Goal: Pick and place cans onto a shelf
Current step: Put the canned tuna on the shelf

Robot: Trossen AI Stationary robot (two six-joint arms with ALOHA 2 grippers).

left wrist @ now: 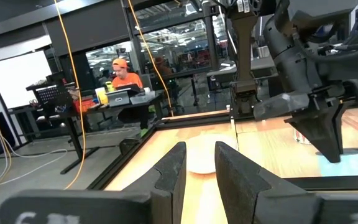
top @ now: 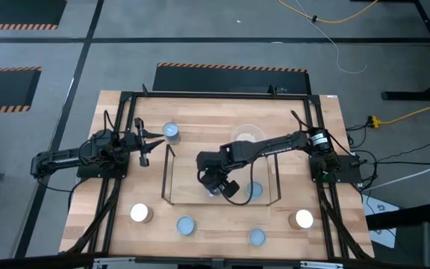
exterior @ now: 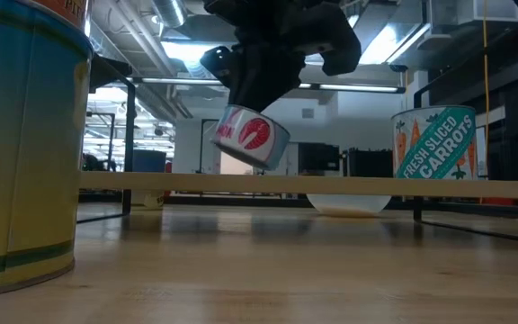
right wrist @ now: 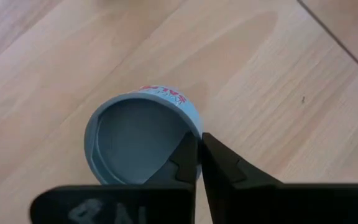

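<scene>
My right gripper (top: 216,184) reaches over the black rod shelf (top: 167,175) and is shut on a small can with a red label (exterior: 252,135), held above the table. The can's blue-grey round end (right wrist: 135,146) shows in the right wrist view. Another can (top: 254,190) stands inside the shelf's outline. It shows as the carrots can (exterior: 434,144) in the low view. More cans stand upright on the table: one at the far left (top: 171,132) and several along the near edge (top: 186,224). My left gripper (top: 146,146) is open and empty, left of the shelf. My right gripper pinches the can's rim (right wrist: 193,132) at the edge of its round end, one finger on the recessed end and one on the outer wall. The fingers come from above. The can hangs tilted below them, lifted clear of the table.
A clear round dish (top: 246,134) sits beyond the shelf's far side. Cans stand near the front edge (top: 139,213), (top: 256,237), (top: 303,219). One large can fills the low view's left side (exterior: 25,144). A black frame (top: 125,97) edges the table. A person sits at a desk beyond it (left wrist: 124,78).
</scene>
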